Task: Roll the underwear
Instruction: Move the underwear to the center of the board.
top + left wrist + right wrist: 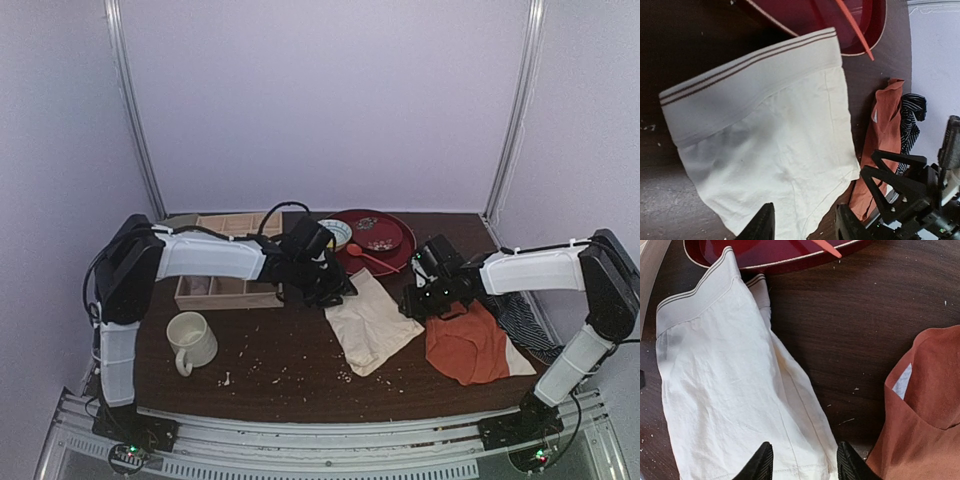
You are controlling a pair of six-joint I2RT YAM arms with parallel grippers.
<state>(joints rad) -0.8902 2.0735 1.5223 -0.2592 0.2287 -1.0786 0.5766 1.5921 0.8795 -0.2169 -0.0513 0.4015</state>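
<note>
Roughly at the middle of the dark worktop [280, 370], the underwear [372, 322] lies spread flat and unrolled. Its striped waistband is at the far end, just beside the rim of the red plate [395, 262], and its leg hems point toward the arm bases.

The left tool [325, 285] is at the garment's far left corner. In the left wrist view its two fingers stand apart above the cream fabric with nothing between them, so it is open. The right tool [425, 300] sits at the garment's right edge, between the underwear and the orange-red garment [470, 345]. Its fingers are also spread and holding nothing, poised over the hem. Whether either tool touches the cloth cannot be told.

A dark striped cloth [525, 325] lies just beyond the orange-red garment on the right. A cream mug [190, 342] stands well apart on the left, near a wooden box [225, 290], and crumbs dot the worktop.
</note>
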